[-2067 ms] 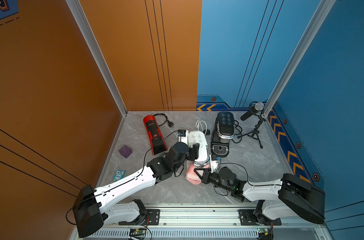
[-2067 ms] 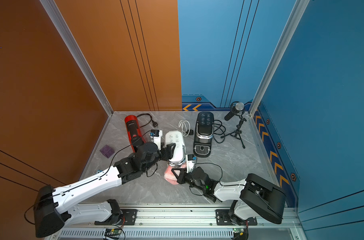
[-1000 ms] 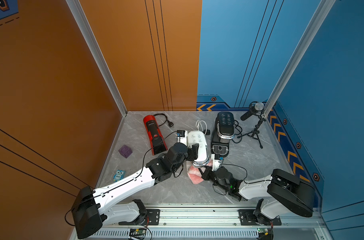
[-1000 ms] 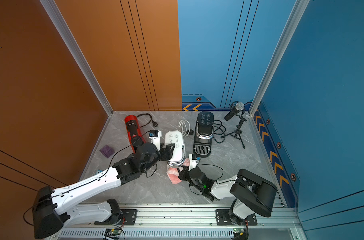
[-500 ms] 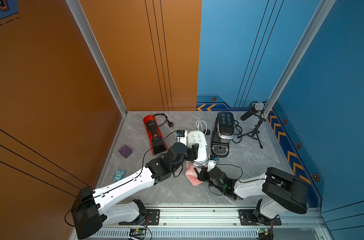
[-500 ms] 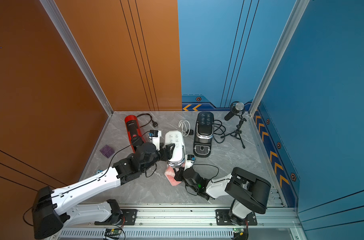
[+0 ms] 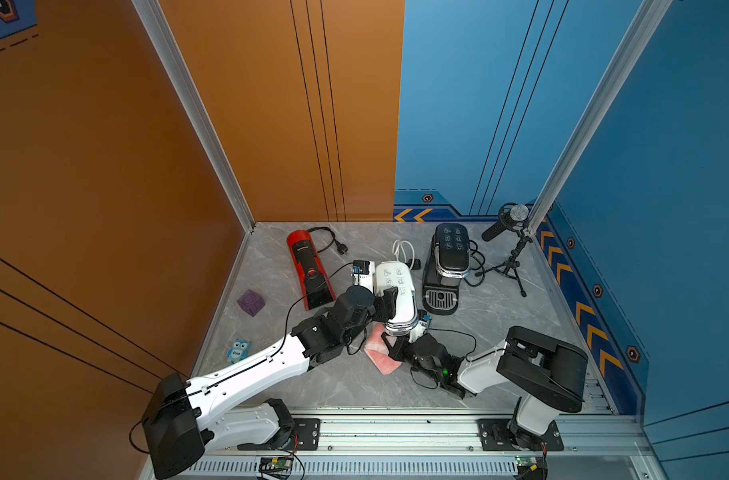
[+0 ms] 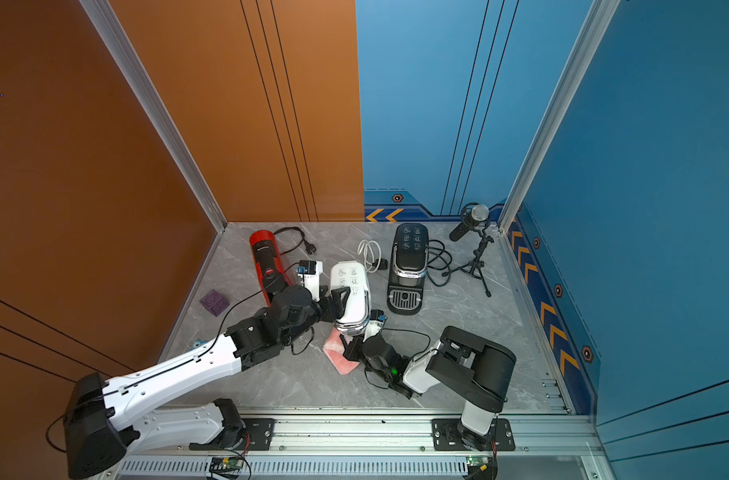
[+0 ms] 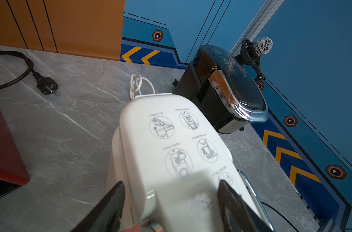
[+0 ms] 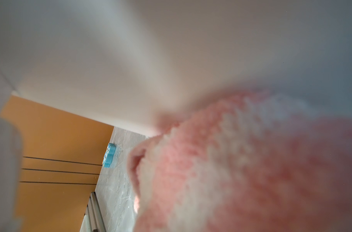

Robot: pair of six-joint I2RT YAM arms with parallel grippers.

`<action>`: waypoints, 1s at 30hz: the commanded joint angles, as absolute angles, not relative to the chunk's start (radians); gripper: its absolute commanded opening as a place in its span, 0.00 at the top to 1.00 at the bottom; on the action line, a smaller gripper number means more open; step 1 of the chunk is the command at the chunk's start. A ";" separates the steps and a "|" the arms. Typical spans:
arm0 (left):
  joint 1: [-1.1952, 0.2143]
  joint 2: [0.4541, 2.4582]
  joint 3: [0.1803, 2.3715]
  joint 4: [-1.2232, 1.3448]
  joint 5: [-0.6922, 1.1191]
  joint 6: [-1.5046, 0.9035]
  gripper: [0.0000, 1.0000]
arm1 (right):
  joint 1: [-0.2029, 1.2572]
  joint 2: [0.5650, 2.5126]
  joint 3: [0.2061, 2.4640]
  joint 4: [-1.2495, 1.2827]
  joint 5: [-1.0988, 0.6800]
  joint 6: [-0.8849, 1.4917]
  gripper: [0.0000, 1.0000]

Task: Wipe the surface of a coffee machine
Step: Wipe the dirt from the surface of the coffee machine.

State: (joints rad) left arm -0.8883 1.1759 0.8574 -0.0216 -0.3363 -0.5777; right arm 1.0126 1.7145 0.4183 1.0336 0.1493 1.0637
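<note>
White coffee machine (image 7: 396, 286) stands about the middle of the grey marble surface (image 7: 500, 332) in both top views, with its pictogram-printed top facing up. The left gripper (image 7: 385, 305) reaches in from the left edge and is clamped across the machine's near end. Just beside that end, toward the near edge, the right gripper (image 7: 396, 345) is clenched on a pink cloth (image 7: 377, 357). The cloth's free part trails on the surface. A black coffee machine (image 7: 448, 266) stands just beside the white one, toward the right edge. A red coffee machine (image 7: 309, 266) sits toward the far left corner and a microphone (image 7: 510, 224) on a tripod in the far right corner. A purple cube (image 7: 250, 302) and a blue owl toy (image 7: 238, 350) lie near the left edge.

In the left wrist view the white machine's top fills the centre. The two black fingers (image 9: 111, 206) hug its flanks, grasping it between them. A white cable (image 9: 138, 86) is coiled behind it, next to the black machine.

The right wrist view is blurred. The pink cloth covers much of it and lies right against the machine's white wall. The gripper's own fingers are hidden behind the cloth. The owl toy shows by the orange wall.
</note>
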 commanded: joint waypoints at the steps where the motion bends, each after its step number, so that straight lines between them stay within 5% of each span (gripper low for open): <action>1: -0.879 1.229 0.771 -0.339 -0.308 -0.540 0.27 | 0.926 1.650 0.383 1.060 0.246 1.056 1.00; 12: -0.875 1.216 0.759 -0.339 -0.306 -0.535 0.27 | 0.911 1.414 0.316 0.891 0.276 1.010 1.00; 30: -0.875 1.223 0.766 -0.336 -0.294 -0.542 0.27 | 0.986 1.654 0.421 1.102 0.241 1.106 1.00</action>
State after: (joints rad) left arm -0.8837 1.1595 0.8425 -0.0170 -0.3248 -0.5774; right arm 1.0111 1.6344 0.3920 1.0698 0.1585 1.0832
